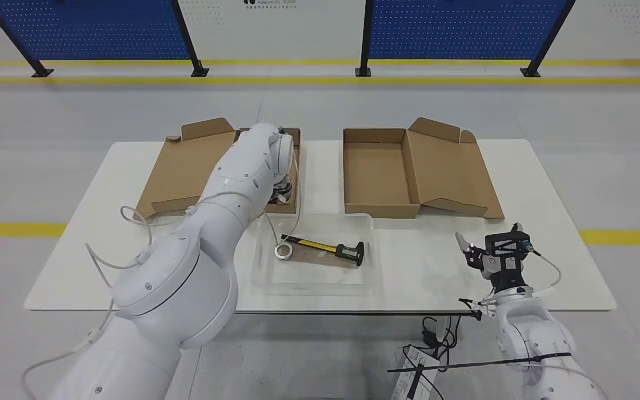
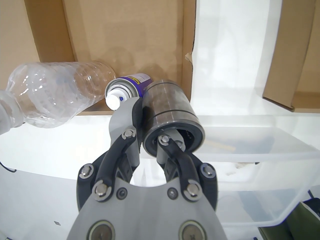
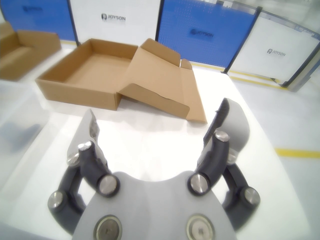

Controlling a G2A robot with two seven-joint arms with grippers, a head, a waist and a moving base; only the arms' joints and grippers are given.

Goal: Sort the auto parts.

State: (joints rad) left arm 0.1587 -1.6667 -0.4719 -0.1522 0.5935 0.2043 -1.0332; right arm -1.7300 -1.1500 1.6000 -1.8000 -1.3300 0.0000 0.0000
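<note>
The left tool (image 2: 150, 122) is clenched on the bearing (image 2: 172, 106), one finger inside its bore for grip. It holds the bearing over the box (image 1: 180, 175) left of centre, likely to drop it beside the can (image 2: 130, 86). The right tool (image 1: 488, 250) hovers spread wide, lower right.

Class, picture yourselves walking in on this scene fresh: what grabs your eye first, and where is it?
The left tool pinches a metal cylinder, one finger inside its bore, at a cardboard box beside a spray can and clear bottle. The right tool hangs open above the table's right front, and a hammer lies in the clear tray.
</note>
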